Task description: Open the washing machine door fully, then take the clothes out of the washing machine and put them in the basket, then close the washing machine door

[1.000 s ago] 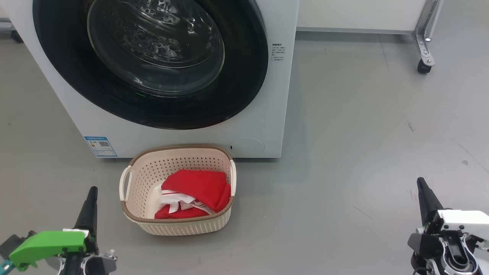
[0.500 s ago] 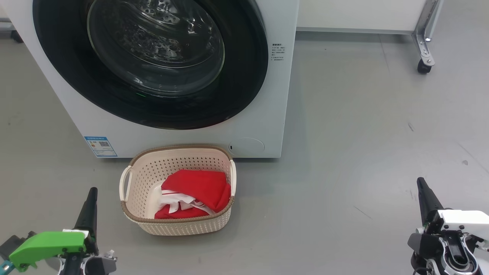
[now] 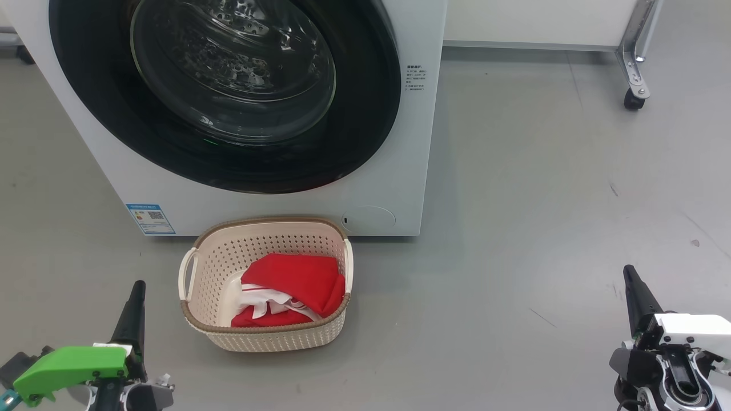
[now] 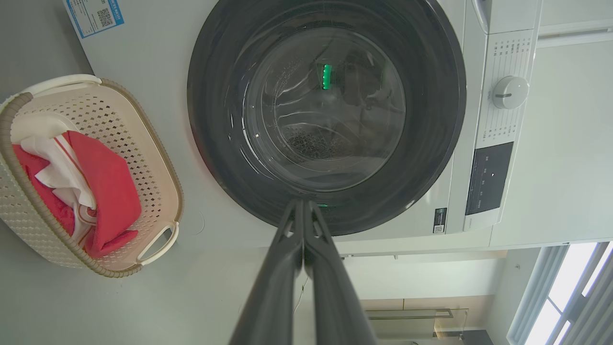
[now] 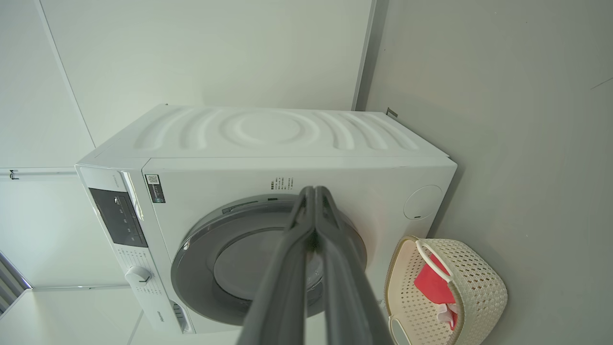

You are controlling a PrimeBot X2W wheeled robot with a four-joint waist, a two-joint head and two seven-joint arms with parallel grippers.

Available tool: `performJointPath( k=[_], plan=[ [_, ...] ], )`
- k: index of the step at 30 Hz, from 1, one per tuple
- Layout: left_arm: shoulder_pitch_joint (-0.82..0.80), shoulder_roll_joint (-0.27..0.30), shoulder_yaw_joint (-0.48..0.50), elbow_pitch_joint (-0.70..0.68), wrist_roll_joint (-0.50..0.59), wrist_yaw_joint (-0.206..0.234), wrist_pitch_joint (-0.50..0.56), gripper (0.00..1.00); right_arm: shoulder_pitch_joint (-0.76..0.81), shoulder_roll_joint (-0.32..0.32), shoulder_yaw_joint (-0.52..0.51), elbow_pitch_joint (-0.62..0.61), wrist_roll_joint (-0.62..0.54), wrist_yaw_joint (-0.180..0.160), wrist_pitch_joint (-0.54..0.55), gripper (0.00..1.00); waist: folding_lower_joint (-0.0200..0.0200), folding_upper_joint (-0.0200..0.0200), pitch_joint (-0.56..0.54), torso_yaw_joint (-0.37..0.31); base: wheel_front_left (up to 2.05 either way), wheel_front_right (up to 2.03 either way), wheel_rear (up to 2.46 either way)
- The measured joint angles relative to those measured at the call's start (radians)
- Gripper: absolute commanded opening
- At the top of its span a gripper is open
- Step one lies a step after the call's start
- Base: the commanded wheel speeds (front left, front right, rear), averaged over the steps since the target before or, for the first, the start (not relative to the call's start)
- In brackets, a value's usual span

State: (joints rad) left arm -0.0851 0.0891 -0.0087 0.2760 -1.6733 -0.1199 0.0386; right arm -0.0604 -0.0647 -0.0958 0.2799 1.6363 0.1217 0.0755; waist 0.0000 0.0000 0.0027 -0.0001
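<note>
A smooth grey floor spreads under everything. Nearest the camera, the left jaws sit at the lower left of the head view and the right jaws at the lower right, well apart. Both are pressed fully closed and hold nothing. In the left wrist view the two dark fingers lie flat against each other, and the right arm's fingers do the same.

Beyond the left jaws stands the basket on the floor, just in front of the washing machine. The clothes lie inside the basket, red folds over a white part, bunched toward its right side.

Behind the basket, the washing machine door is closed flat against the machine's white front. A blue label sticker sits at the lower left corner and a round flap at the lower right. Farther off, to the right, a metal leg ends in a black caster.
</note>
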Motion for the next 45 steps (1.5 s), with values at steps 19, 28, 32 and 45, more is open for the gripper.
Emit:
performJointPath(
  k=[19,28,32,45],
  plan=[
    [0.0,0.0,0.002,0.001,0.0,0.0,0.001,0.0,0.0,0.001,-0.001,0.0,0.0,0.0,0.0,0.0,0.0,0.0,0.0,0.0,0.0,0.0,0.0],
    [0.0,0.0,0.002,0.002,0.0,0.0,0.002,0.0,0.0,0.001,-0.002,0.0,0.0,0.0,0.0,0.0,0.0,0.0,0.0,0.0,0.0,0.0,0.0],
    [0.0,0.0,0.003,0.002,0.0,0.0,0.004,0.0,0.0,0.001,-0.002,0.0,0.0,0.0,0.004,0.0,0.0,0.0,0.0,0.0,0.0,0.0,0.0],
    [0.0,0.0,0.003,0.002,0.0,0.0,0.004,0.0,0.0,0.002,-0.003,-0.001,0.0,0.0,0.007,0.0,0.0,0.0,0.0,0.0,0.0,0.0,0.0]
  ],
)
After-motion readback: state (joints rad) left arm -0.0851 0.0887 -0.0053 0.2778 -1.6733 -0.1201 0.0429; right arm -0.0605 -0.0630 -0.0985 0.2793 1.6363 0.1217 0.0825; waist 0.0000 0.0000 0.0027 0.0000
